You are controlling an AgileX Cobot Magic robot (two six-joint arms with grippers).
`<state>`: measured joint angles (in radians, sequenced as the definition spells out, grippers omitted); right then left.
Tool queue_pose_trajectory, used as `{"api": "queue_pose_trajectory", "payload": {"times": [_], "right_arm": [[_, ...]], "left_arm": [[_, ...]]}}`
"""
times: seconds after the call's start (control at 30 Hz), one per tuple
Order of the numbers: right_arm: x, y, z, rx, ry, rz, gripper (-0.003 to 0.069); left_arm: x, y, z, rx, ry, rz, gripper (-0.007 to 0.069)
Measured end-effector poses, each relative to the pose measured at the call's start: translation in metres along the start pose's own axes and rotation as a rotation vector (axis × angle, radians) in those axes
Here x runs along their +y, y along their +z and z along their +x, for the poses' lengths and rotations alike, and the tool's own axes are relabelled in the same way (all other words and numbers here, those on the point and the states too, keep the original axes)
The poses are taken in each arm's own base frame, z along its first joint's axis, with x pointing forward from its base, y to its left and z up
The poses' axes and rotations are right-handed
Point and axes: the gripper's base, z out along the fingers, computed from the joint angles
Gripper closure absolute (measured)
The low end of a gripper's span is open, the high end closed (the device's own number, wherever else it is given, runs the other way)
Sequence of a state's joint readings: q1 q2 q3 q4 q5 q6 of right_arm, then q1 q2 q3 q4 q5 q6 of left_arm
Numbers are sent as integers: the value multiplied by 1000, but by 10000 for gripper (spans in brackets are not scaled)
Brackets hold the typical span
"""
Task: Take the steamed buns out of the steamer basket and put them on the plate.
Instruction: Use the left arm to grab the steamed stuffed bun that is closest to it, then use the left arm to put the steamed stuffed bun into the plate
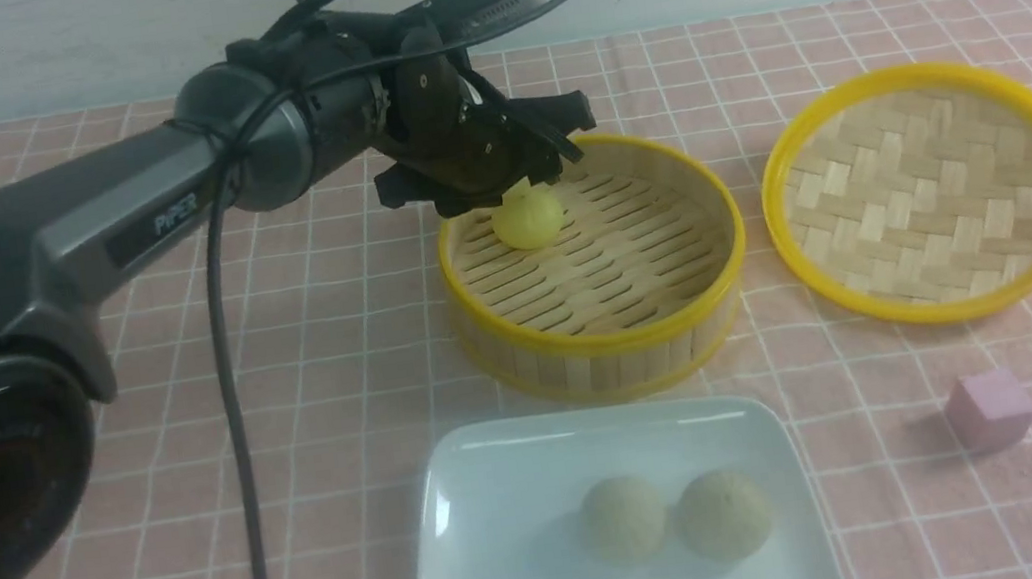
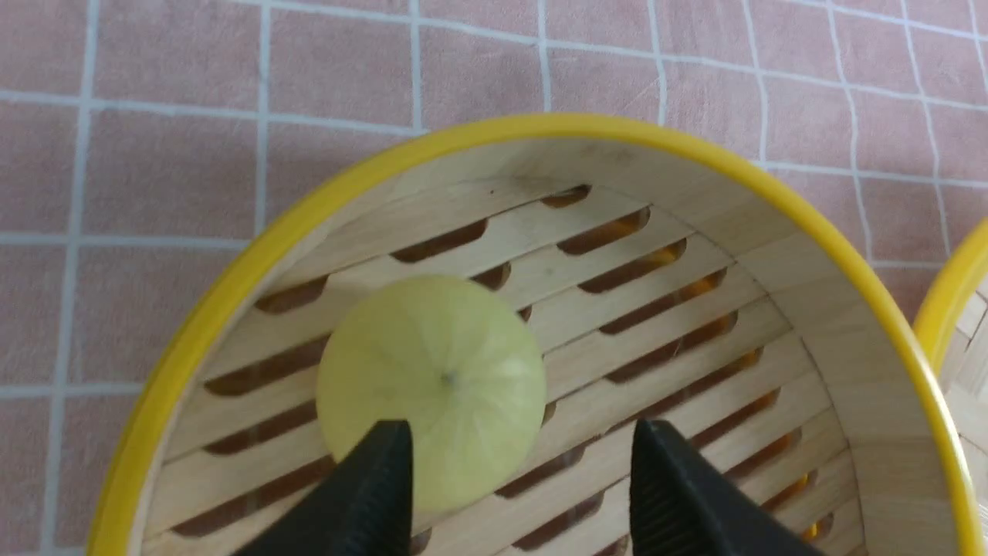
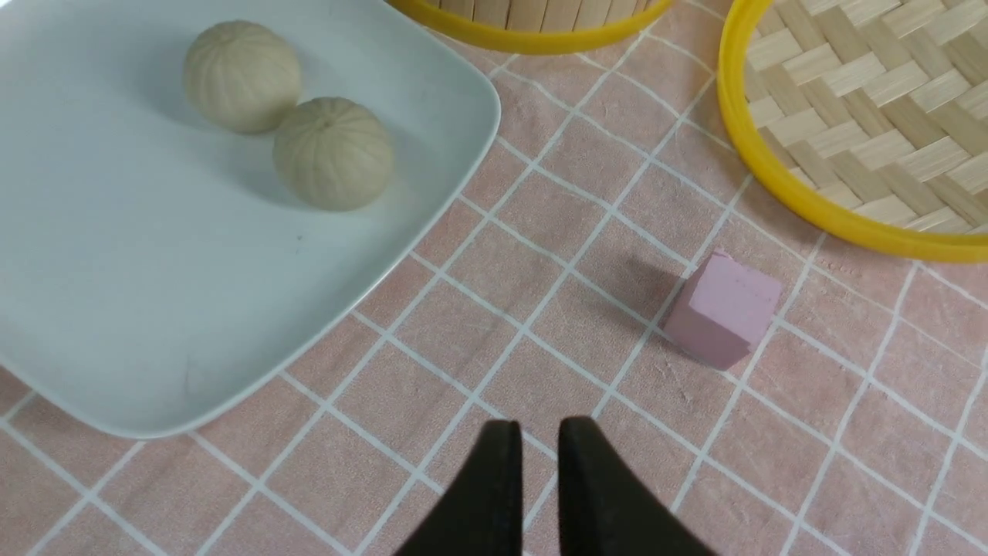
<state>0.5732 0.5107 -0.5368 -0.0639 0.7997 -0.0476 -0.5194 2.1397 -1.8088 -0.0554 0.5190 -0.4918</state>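
L gripper [image 2: 521, 436] is hanging wide open over the yellow bun [image 2: 432, 378], only one sitting in the basket [image 1: 604, 338]; two pale buns [image 1: 624, 517] are lying on plate [image 1: 510, 533]. Next: centring jaws round it, dropping, closing gently.

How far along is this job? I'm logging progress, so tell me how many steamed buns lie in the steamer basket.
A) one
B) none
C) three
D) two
A: only the yellow bun lies on the slatted floor of the steamer basket. The two pale buns sit on the plate.
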Motion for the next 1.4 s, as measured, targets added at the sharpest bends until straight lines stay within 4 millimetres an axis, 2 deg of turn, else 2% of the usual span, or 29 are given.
{"api": "queue_pose_trajectory", "payload": {"times": [0.13,0.3,0.4,0.5,0.63,0.73,0.87,0.9,0.93,1.03,1.1,1.13,1.17,1.2,1.23,1.33,1.4], "right_arm": [[0,0,0,-1,0,0,555],[0,0,0,-1,0,0,550],[0,0,0,-1,0,0,547],[0,0,0,-1,0,0,545],[0,0,1,7,0,0,540],[0,0,1,10,0,0,537],[0,0,1,12,0,-1,533],[0,0,1,12,0,-1,533],[0,0,1,12,0,-1,533],[0,0,1,13,0,-1,530],[0,0,1,13,0,-1,528],[0,0,1,14,-1,0,527],[0,0,1,14,-1,0,526],[0,0,1,14,-1,0,524],[0,0,1,15,-1,0,523],[0,0,1,16,0,-1,519],[0,0,1,16,2,-3,517]], "left_arm": [[2,14,-2,-7,48,-28,224],[12,32,5,-1,137,-87,229],[15,40,8,-2,148,-92,267],[13,42,9,-5,152,-87,320],[3,40,15,13,160,-76,543],[-10,30,16,22,138,-45,594],[-37,-4,10,11,117,32,603],[-53,-34,1,-30,148,78,603],[-54,-38,0,-37,153,84,603],[-69,-115,-23,-107,203,126,603],[-67,-150,-30,-122,226,114,603],[-64,-174,-33,-127,249,89,603],[-62,-186,-35,-131,264,67,603],[-56,-211,-36,-124,282,22,603],[-51,-227,-35,-116,295,-15,603],[-38,-262,-32,-88,307,-102,603],[-31,-278,-26,-53,306,-142,602]]}}
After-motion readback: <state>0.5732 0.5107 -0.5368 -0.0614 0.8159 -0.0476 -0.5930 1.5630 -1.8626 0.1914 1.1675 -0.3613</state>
